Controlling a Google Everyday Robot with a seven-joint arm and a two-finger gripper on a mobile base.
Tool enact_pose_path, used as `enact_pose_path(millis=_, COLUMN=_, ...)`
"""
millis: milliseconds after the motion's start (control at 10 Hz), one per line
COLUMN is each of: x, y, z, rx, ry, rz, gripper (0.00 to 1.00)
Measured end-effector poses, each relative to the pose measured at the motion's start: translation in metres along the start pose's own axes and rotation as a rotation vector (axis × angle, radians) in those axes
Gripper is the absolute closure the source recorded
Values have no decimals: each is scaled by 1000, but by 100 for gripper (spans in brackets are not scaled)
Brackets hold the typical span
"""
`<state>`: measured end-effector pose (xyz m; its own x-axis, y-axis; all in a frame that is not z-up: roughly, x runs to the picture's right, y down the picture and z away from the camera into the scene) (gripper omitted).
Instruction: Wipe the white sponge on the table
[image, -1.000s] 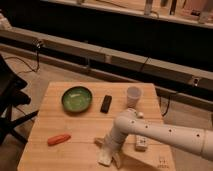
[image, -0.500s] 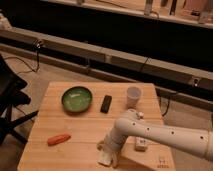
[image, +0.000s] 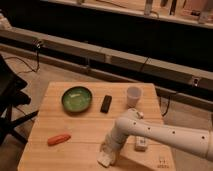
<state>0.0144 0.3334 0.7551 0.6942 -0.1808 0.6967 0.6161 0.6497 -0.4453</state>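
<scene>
The white sponge (image: 104, 160) lies near the front edge of the light-wood table (image: 55, 117), a little right of the middle. My gripper (image: 107, 150) points down at the end of the white arm (image: 160, 134) and sits right on top of the sponge, hiding its upper part. The arm reaches in from the lower right.
A green bowl (image: 76, 99), a black bar (image: 106, 103) and a white cup (image: 133, 95) stand across the far half of the table. An orange carrot-like item (image: 59, 139) lies front left. A small white labelled object (image: 141, 144) sits just right of the arm. A dark chair (image: 10, 100) stands to the left.
The gripper stays over the sponge at the front edge; it has closed on it. Nothing else on the table has moved.
</scene>
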Motion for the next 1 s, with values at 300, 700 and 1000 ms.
enact_pose_path(millis=300, x=8, y=-8, z=-3, rx=-9, ry=5, rz=-7, gripper=93)
enact_pose_path(millis=700, x=8, y=-9, z=-4, rx=-5, ry=5, rz=-8, gripper=94)
enact_pose_path(millis=1000, x=15, y=-21, z=-6, rx=-7, ry=8, rz=-18, gripper=94)
